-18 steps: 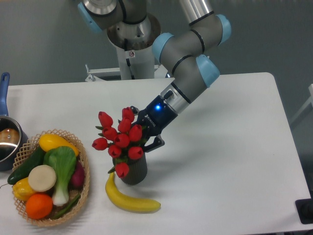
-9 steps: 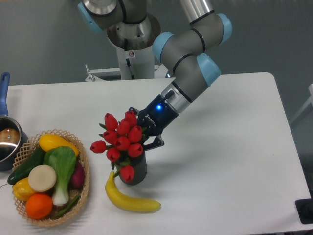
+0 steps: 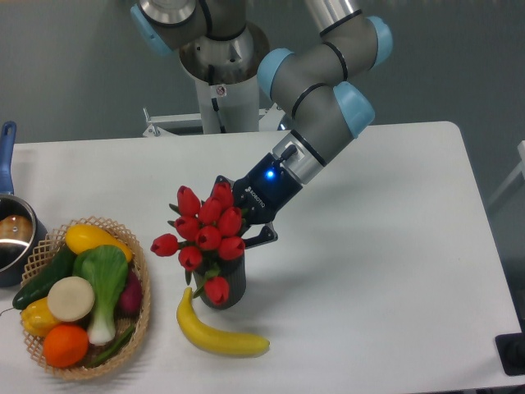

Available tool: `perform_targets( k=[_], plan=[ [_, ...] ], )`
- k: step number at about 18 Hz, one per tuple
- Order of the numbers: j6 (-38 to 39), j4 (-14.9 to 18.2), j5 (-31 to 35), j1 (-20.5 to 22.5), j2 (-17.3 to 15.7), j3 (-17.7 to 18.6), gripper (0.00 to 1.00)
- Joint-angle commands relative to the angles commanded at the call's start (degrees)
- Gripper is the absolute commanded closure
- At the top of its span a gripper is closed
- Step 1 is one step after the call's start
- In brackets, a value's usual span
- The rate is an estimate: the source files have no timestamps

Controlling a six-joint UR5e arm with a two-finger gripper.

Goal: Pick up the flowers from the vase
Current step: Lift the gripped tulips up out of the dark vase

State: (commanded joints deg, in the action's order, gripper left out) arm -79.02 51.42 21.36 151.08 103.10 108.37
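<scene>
The flowers, a bunch of red tulip buds with green leaves, stand in the dark ribbed vase at the front middle of the white table. The bunch leans left and spreads wider than the vase. My gripper reaches in from the upper right, and its jaws are closed on the bunch just above the vase mouth. One finger shows at the right of the buds, another behind their top. The stems are hidden by the buds.
A yellow banana lies right in front of the vase. A wicker basket of vegetables and fruit stands to the left. A metal pot with a blue handle is at the left edge.
The buds have been squeezed into a tighter bunch and shifted slightly up and to the right. The gripper has risen a little with them. The vase has stayed in place.
</scene>
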Motion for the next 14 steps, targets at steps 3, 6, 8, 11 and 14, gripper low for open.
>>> perform_targets(
  k=[3, 6, 8, 11, 14],
  plan=[
    [5.79, -0.09, -0.62, 1.06, -1.23, -1.23, 0.65],
    [7.13, -0.09, -1.58, 1.41, -1.94, -1.41, 0.65],
    [8.00, 0.00, -2.90, 1.94, -2.81, -1.32, 0.65],
    [10.47, -0.09, -4.92, 2.29, -3.34, -1.84, 0.65],
    [10.73, -0.09, -7.29, 3.34, -3.61, -2.46, 0.65]
  ],
)
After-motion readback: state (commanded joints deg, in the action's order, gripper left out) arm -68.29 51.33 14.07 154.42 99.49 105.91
